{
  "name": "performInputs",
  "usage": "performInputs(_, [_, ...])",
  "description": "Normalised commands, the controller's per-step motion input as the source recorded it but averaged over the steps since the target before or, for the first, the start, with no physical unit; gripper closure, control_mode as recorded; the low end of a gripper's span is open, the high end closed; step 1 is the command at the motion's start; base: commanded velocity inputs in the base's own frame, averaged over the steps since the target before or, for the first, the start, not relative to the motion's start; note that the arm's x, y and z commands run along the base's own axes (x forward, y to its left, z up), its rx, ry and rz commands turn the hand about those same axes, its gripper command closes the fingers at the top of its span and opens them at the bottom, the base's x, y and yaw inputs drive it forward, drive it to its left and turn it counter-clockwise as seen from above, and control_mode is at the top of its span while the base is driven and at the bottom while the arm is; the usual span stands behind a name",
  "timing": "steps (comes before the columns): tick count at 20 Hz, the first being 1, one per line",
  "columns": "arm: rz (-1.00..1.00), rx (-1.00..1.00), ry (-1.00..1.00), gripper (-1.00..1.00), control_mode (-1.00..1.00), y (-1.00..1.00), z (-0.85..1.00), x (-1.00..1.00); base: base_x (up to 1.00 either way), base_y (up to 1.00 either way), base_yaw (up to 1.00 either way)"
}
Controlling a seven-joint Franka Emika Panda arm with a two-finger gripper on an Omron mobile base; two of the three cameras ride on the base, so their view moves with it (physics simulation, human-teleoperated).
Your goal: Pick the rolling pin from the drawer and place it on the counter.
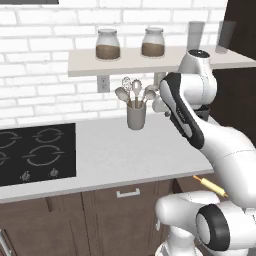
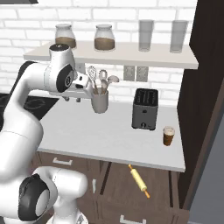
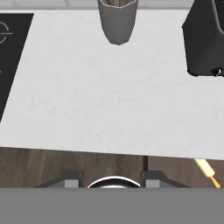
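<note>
Pincer: the gripper (image 3: 111,180) shows as two small dark tips at the bottom centre of the hand view, set apart with a clear gap and nothing between them, so it looks open and empty.
Pincer height: in the right base view the hand sits at the upper left, beside the utensil cup (image 2: 100,101), high over the counter (image 2: 113,135).
Below the pincer: the hand view looks down on bare pale counter, with the counter's front edge and brown wood along the bottom.
Rolling pin: the rolling pin (image 2: 138,180) lies on the floor of the open drawer (image 2: 162,192), lower centre-right of the right base view; its tip pokes in at the lower right of the hand view.
Long axis: slanted, running from upper left to lower right in the right base view.
Key relation: the pin lies below the counter edge and off to the lower right of the tips in the hand view, well apart from them.
Next move, as a judgement: the hand must come forward past the counter edge, drop into the drawer, and turn so the tips straddle the pin's slim body.
Neighbours: toaster (image 2: 145,109) and a small cup (image 2: 168,135) stand on the counter, centre-right.
</note>
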Motion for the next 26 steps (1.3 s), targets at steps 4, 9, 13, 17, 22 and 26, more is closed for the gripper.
performInputs(4, [0.00, -0.01, -0.08, -1.00, -1.00, 0.00, 0.00, -0.59, 0.00, 0.00, 0.00])
performInputs(9, [0.00, -0.03, -0.14, -1.00, -1.00, 0.00, -0.08, -1.00, 0.00, 0.00, 0.00])
performInputs(13, [-0.01, -0.02, -0.26, -1.00, -1.00, 0.00, -0.16, -0.98, 0.00, 0.00, 0.00])
performInputs(17, [-0.08, 0.00, -0.18, -1.00, -1.00, 0.00, -0.14, -0.64, 0.00, 0.00, 0.00])
performInputs(22, [-0.16, 0.02, -0.13, -1.00, -1.00, 0.00, -0.27, -0.10, 0.00, 0.00, 0.00])
performInputs(26, [0.00, 0.00, 0.00, -1.00, 1.00, 0.00, 0.00, 0.00, -0.21, 0.51, -0.36])
